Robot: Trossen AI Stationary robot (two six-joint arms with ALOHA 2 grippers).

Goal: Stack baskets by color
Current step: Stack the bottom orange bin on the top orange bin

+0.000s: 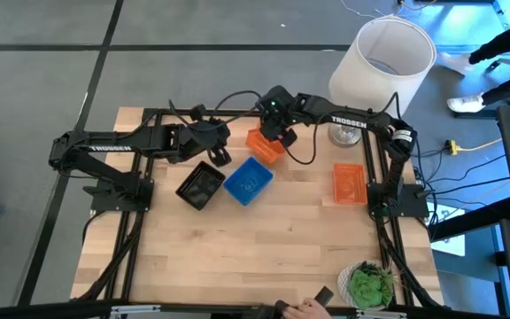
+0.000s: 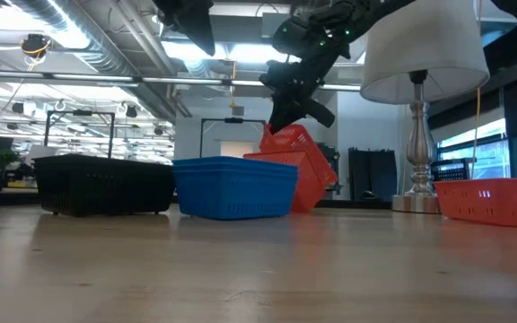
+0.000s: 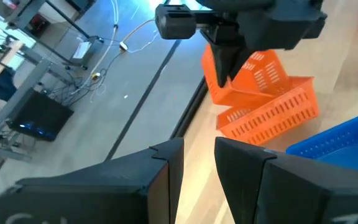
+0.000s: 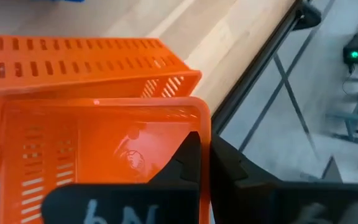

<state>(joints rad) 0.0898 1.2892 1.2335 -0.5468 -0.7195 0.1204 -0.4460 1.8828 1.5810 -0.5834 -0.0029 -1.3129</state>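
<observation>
Baskets: right gripper (image 2: pixel 285 115) is clamped on the rim of one orange basket (image 2: pixel 285 140), lifted and tilted. A second orange basket (image 2: pixel 303 179) sits just below it, also tilted; the two may be touching, cannot tell for sure.
Third orange: orange basket by the lamp (image 1: pixel 349 182) lies flat on the table (image 1: pixel 264 257), well apart from the right gripper, off to its lamp side.
Blue: blue stack (image 1: pixel 248 182) is near the gripper, on the table beside the tilted pair. Count in the stack unclear.
Black: black basket (image 1: pixel 201 186) is just beside the blue one, below the left gripper (image 1: pixel 220 152).
Risk 1: thin rim pinch on a tilted basket. It could swing or slip out on transit.
Risk 2: lower orange basket looks hooked or leaning on the held one. Lifting may drag it, then drop it or tip it off the table's far edge, which is close.
Risk 3: arms are near each other at the far side, so a wide move could clip the left wrist.
Right arm pose: reaches in from the lamp side, wrist bent down, fingers pointing steeply down onto the rim.
Left arm pose: raised above the table near the black basket, jaws parted, nothing held, waiting.
</observation>
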